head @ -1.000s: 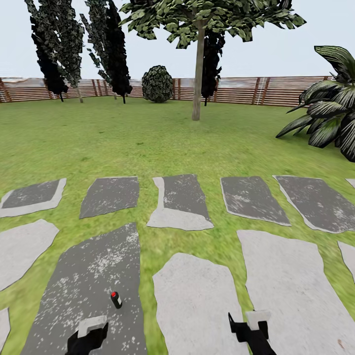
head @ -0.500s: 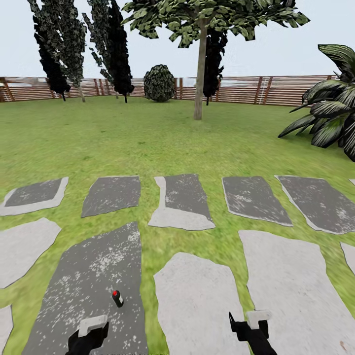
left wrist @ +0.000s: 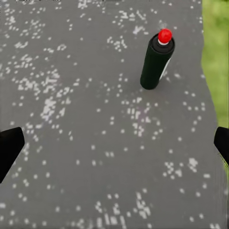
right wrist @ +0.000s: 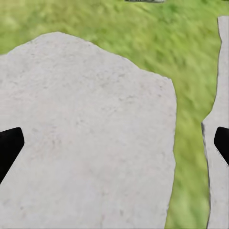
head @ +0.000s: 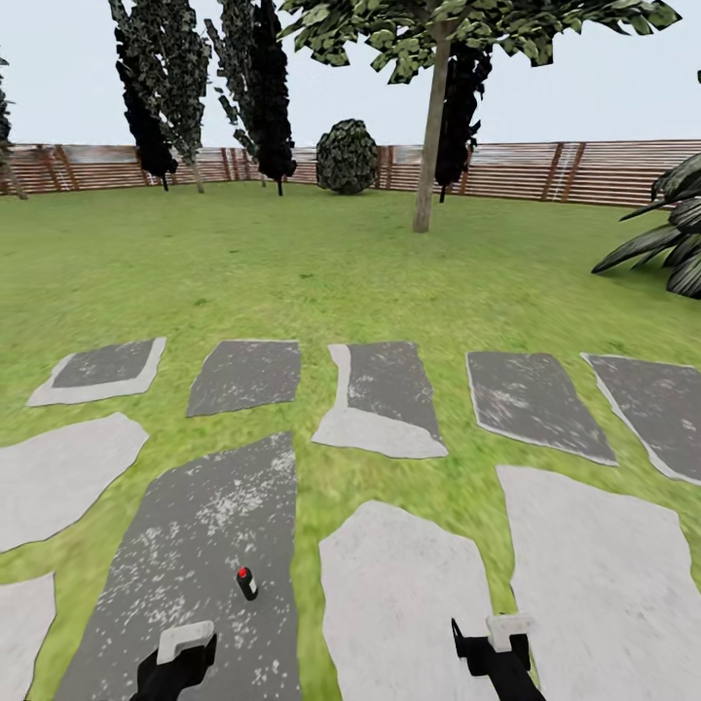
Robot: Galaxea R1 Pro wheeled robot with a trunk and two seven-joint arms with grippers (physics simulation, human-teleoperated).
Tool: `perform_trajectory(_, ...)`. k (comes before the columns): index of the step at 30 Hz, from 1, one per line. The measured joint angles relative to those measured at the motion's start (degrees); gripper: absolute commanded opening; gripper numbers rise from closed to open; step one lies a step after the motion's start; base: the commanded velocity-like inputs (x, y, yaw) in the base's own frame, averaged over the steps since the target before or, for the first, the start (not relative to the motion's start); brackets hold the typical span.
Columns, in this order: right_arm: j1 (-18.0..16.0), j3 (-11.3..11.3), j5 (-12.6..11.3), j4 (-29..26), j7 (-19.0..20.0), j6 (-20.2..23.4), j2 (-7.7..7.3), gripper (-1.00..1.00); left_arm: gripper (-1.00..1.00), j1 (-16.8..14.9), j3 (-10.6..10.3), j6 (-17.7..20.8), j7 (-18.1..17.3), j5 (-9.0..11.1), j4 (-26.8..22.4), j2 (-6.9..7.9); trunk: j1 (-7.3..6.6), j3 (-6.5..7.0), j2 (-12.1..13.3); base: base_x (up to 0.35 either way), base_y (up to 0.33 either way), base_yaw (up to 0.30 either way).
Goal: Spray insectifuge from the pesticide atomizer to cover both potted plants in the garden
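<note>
The pesticide atomizer (head: 246, 582) is a small dark bottle with a red cap, standing upright on a dark speckled paving stone (head: 204, 545). My left gripper (head: 181, 658) hangs just short of it and to its left, open. In the left wrist view the atomizer (left wrist: 156, 61) stands ahead of the left gripper (left wrist: 114, 148), outside its spread fingers (left wrist: 9, 149). My right gripper (head: 493, 645) is open over a pale stone (right wrist: 86, 143), and the right wrist view shows this right gripper (right wrist: 114, 145) holding nothing. The potted plants are out of view.
Grey paving stones (head: 385, 394) lie in rows across the green lawn (head: 292, 273). A tree trunk (head: 426, 175), dark cypresses (head: 156, 88) and a round bush (head: 348, 156) stand before the brown slatted fence (head: 545, 170). A large spiky plant (head: 672, 243) is at the right edge.
The whole picture has shifted to the right, so the camera has turned left a little. The atomizer stands as before and both grippers stay open in the same pose.
</note>
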Motion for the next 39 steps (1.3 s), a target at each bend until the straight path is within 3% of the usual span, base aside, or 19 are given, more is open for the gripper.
perform_trajectory(19,0.01,0.16,0.0,-0.02,0.0,0.01,0.35,1.0,1.0,-0.01,0.05,-0.01,0.0,0.05,-0.04,-0.21,0.01,-0.24,0.0,0.103,-0.252,0.034)
perform_trajectory(39,-0.01,0.17,0.06,0.02,0.0,-0.01,0.45,1.0,1.0,0.01,0.83,-0.01,0.05,0.48,0.07,0.08,-0.01,-0.23,0.0,0.257,-0.183,0.263)
